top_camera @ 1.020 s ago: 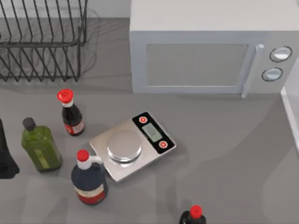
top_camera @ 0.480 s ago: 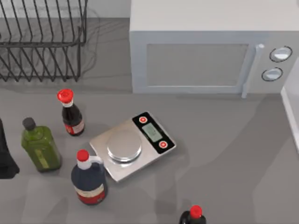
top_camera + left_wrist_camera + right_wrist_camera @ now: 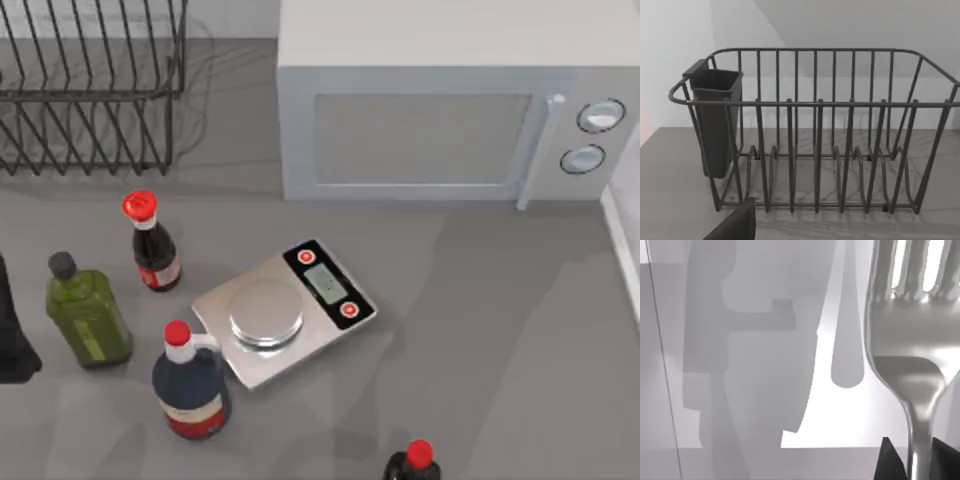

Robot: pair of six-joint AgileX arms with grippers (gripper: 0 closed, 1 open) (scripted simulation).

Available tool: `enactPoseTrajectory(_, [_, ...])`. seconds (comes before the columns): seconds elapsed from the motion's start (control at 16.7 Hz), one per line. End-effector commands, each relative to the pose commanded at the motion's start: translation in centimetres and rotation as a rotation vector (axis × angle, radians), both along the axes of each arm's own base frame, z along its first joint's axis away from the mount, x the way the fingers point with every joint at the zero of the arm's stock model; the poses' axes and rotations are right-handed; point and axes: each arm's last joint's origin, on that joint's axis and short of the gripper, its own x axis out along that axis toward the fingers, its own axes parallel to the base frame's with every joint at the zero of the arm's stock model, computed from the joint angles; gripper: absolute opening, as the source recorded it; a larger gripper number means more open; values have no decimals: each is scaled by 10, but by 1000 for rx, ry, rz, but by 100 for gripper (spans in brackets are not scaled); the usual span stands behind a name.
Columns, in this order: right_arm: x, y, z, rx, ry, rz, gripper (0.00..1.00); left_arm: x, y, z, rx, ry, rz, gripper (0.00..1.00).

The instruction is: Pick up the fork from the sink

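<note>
Rising between the right gripper [image 3: 917,460] fingers, the fork [image 3: 912,340] is clamped by its neck, pale sink floor [image 3: 840,405] lying open beyond. On the top view's left edge the left arm [image 3: 12,330] is parked, its finger state impossible to tell. Nothing on the countertop [image 3: 480,320] is seen moved since earlier.

The right gripper [image 3: 912,460] has its two dark fingers closed on the neck of the fork [image 3: 912,335], one finger on either side (the tines point away from the wrist). The left arm [image 3: 12,335] sits parked at the table's left edge.
</note>
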Motion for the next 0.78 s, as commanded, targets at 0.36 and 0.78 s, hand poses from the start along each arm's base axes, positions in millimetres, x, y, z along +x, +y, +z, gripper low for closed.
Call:
enactPoseTrajectory(0.36, [-1, 8, 3, 2, 3, 0, 0, 0, 0, 0, 0, 0, 0, 100])
enactPoseTrajectory(0.78, [-64, 134, 64, 4, 8, -12, 0, 0, 0, 0, 0, 0, 0, 100])
